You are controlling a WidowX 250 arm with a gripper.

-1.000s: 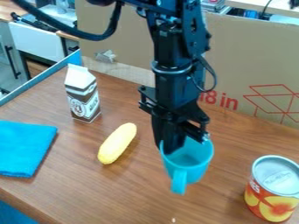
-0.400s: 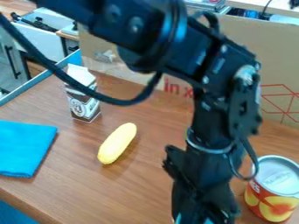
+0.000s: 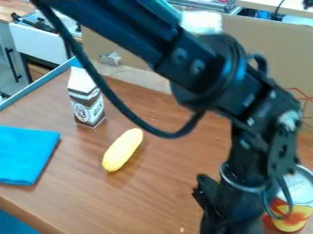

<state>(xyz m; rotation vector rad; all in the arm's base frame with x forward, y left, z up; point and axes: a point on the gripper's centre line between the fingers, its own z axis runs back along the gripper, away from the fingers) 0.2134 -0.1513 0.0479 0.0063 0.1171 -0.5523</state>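
Claw [image 3: 225,221] near can [image 3: 296,222], grip state cannot be told; slow lowering with side clearance advisable

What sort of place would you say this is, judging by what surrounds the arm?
Most likely a robotics lab: a black robot arm hangs over a wooden table that bears a carton, with a cardboard sheet standing behind.

The camera is looking down at a slant from above the wooden table [image 3: 153,196], facing across it toward the cardboard panel [image 3: 143,52]. It is sitting fairly near, the tabletop running past the view's edges, and is also taking in a white drawer [image 3: 40,45] farther off, upper left
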